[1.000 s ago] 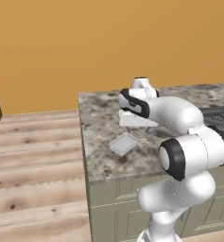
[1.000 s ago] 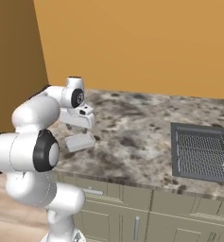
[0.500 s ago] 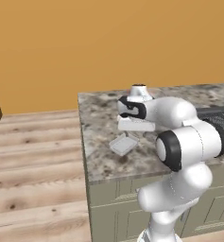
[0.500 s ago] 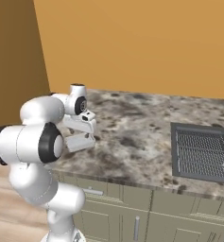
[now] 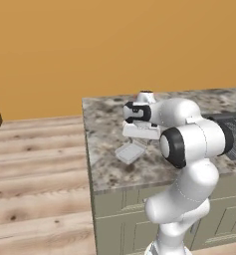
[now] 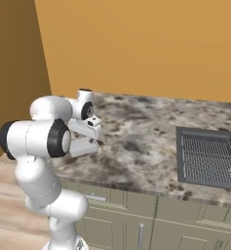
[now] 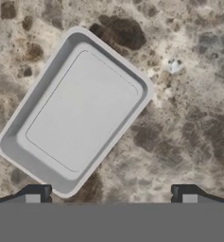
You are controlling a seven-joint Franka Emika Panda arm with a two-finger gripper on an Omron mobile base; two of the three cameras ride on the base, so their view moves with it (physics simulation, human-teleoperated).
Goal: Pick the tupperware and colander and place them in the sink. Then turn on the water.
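Hovering our hand (image 7: 111, 196) above the tupperware (image 7: 75, 111), fingers spread wide and gripping nothing.
We saw the tupperware lying flat on the speckled table (image 5: 107, 167) near its left end, well apart from the sink (image 6: 209, 158); something white at the sink's right edge was possibly the colander.

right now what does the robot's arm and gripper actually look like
The arm is glossy white, built of rounded, bulbous segments with dark grey-black bands at the joints. The white hand carries a gripper with two small dark finger tips that have pale pads. No cables are visible, only small markings.
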